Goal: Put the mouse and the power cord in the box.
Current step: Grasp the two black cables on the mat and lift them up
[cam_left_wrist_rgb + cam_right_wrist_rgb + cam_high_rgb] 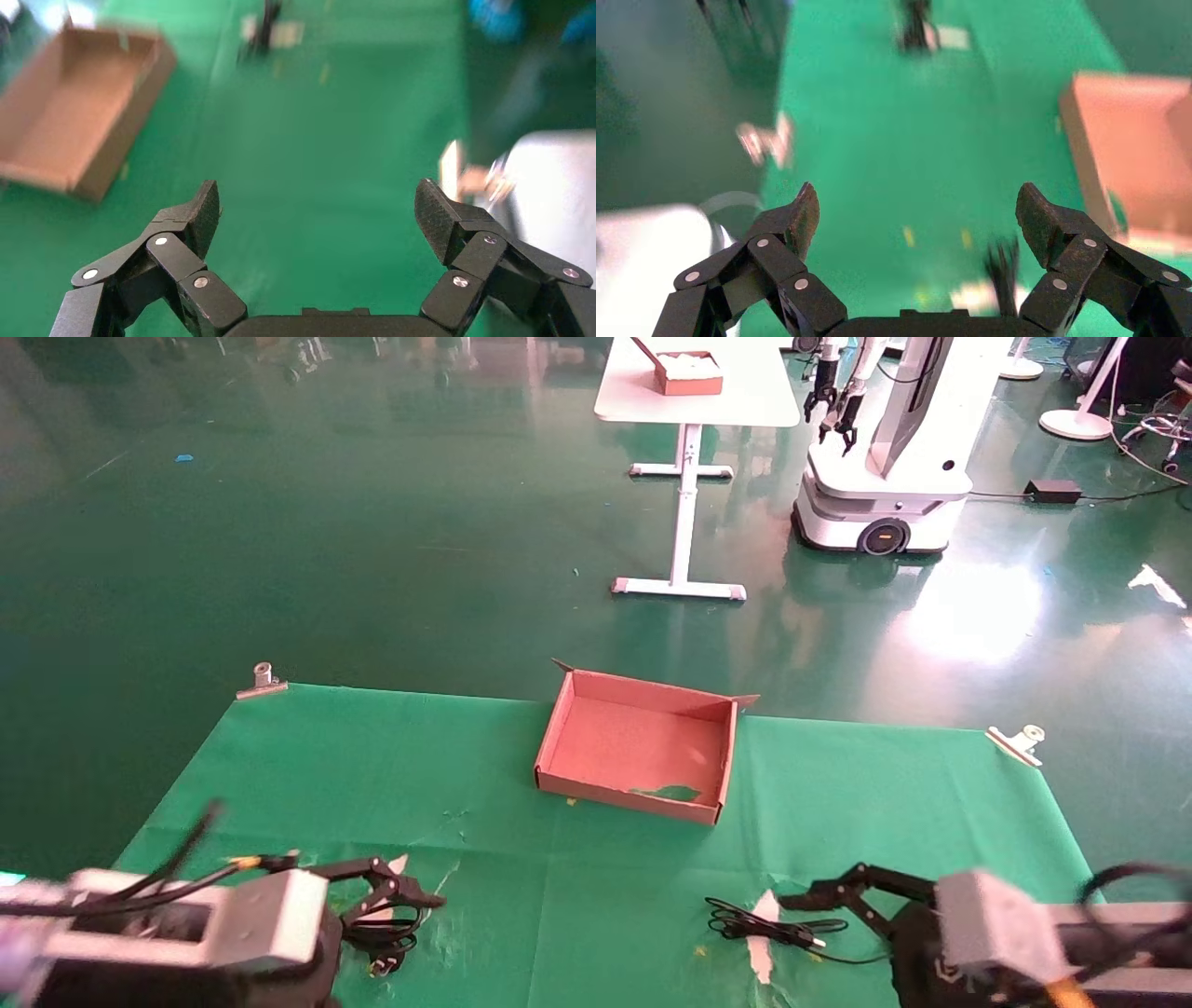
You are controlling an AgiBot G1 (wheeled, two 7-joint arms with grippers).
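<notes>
The box stands open and empty at the middle back of the green cloth; it also shows in the left wrist view and the right wrist view. The power cord lies bundled at the front left, with my open left gripper just above it. At the front right, the mouse's thin cable lies by my open right gripper. The mouse itself is hidden. Neither gripper holds anything.
Metal clips pin the cloth at its back corners. The cloth has white tears near the front. Beyond the table, on the green floor, are a white table with a smaller box and another robot.
</notes>
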